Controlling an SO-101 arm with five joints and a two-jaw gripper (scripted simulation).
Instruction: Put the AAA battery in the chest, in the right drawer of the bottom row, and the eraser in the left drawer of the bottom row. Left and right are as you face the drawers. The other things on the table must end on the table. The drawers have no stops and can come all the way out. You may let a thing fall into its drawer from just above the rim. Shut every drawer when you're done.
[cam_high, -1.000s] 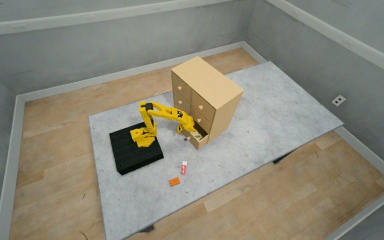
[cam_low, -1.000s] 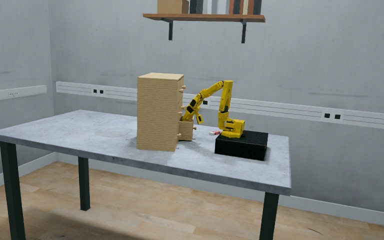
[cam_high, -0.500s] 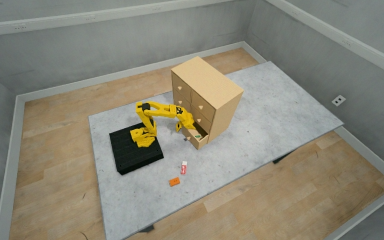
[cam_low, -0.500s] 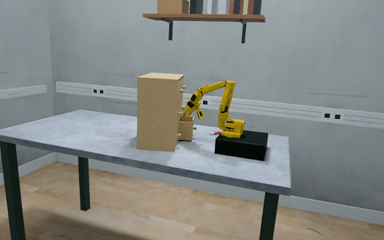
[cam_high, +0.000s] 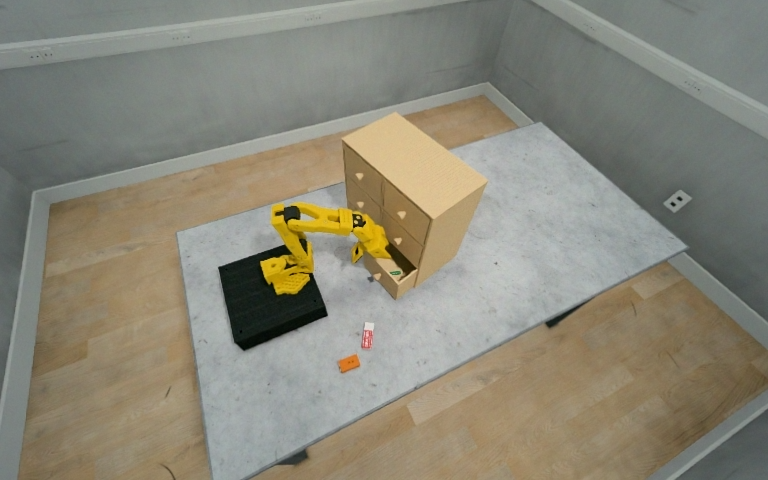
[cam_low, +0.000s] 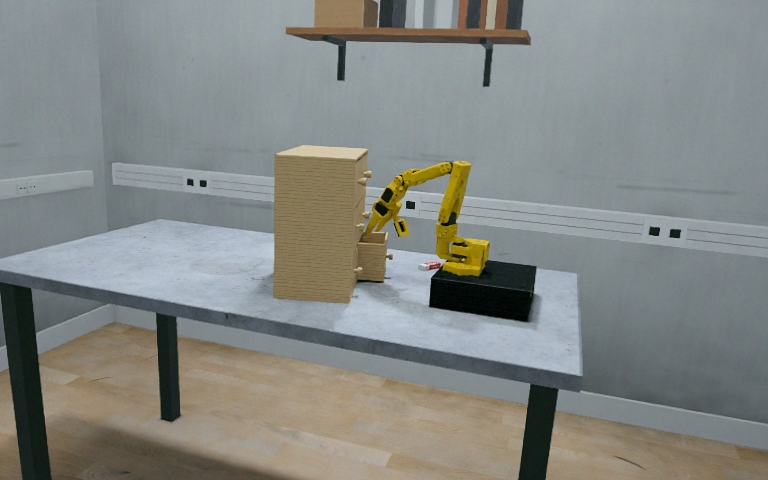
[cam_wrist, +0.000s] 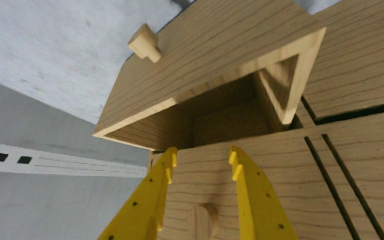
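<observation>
The green AAA battery (cam_high: 395, 272) lies inside the right drawer of the bottom row (cam_high: 390, 285) (cam_low: 373, 263) (cam_wrist: 210, 55), which stands pulled out of the chest (cam_high: 413, 164) (cam_low: 317, 226). The battery is hidden in the wrist view. My gripper (cam_high: 387, 254) (cam_low: 367, 231) (cam_wrist: 203, 153) is a little open, with nothing between its fingers. It is over the back of the open drawer, close to the chest front. The eraser (cam_high: 367, 335) (cam_low: 429, 265), white with a red and white sleeve, lies on the table. The left drawer of the bottom row looks shut; its knob (cam_low: 357, 270) shows.
An orange block (cam_high: 349, 363) lies on the table near the eraser. The upper drawers are shut, and their knobs stick out toward my arm; one knob (cam_wrist: 202, 222) is just beyond my fingers. My arm stands on a black base block (cam_high: 271, 311) (cam_low: 481, 297).
</observation>
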